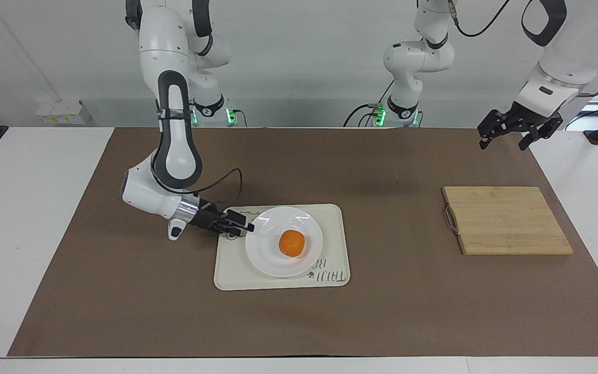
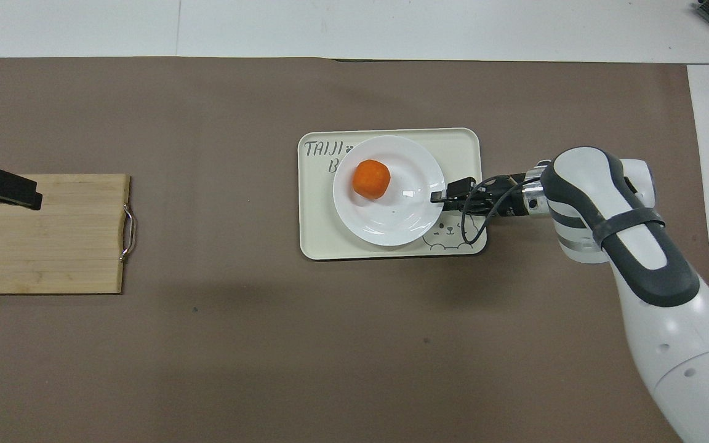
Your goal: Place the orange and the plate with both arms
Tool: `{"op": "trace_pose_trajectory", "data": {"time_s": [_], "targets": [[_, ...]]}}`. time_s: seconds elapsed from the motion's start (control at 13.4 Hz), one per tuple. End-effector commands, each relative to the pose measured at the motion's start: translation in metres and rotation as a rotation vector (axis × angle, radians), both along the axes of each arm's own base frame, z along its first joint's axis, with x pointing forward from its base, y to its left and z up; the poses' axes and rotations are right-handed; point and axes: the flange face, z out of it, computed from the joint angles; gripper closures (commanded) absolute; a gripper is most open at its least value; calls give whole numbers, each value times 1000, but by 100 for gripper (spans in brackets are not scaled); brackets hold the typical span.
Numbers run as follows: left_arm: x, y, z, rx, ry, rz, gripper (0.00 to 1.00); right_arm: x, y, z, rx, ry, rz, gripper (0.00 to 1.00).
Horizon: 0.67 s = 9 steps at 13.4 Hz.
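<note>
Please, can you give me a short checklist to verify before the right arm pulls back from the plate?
1. plate lies flat on the tray: ok.
2. orange rests on the plate, near its middle: ok.
3. right end effector at the plate's rim, has let go: cannot tell.
4. Cable loop near the right end effector is free of the tray: cannot tell.
5. left end effector open, holding nothing, waiting high above the table near the cutting board: ok.

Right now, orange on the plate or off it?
On it: the orange sits inside the plate rim, plate resting on the tray.
</note>
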Motion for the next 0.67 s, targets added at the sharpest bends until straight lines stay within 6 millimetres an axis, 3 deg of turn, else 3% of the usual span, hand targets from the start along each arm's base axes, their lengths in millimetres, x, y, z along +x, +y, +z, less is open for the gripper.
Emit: {"op": "trace_pose_trajectory", "data": {"time_s": [0.0, 0.37, 0.6], "targets": [[-8, 1, 3, 1, 2, 6, 0, 5, -13, 34, -88, -15, 5, 0], [-8, 1, 3, 1, 2, 6, 0, -8, -33, 113, -421, -40, 87, 0], [-8, 1, 3, 1, 2, 6, 0, -22, -42, 145, -540, -26, 131, 0]]}}
